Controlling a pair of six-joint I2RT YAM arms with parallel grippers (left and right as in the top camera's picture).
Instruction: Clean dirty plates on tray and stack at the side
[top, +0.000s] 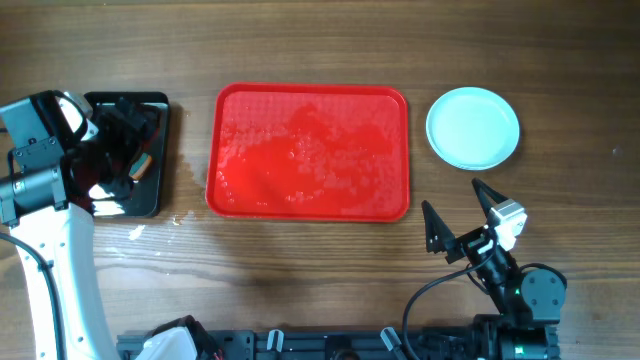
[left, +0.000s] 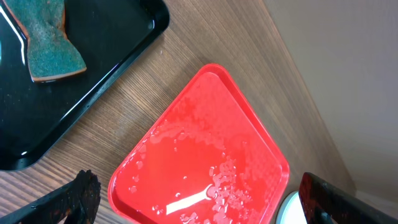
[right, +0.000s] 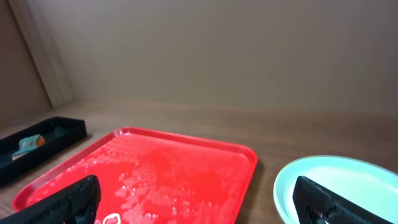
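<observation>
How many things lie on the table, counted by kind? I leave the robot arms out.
red tray: 1
black tray: 1
sponge: 1, lying in the black tray
plate: 1 seen, right of the red tray; whether others lie under it cannot be told
Total: 4

The bench (top: 300, 260) is matt grained wood, the red plastic tray (top: 310, 150) glistens wet, the black tray (left: 93, 62) is glossy, the sponge (left: 53, 53) rough.
</observation>
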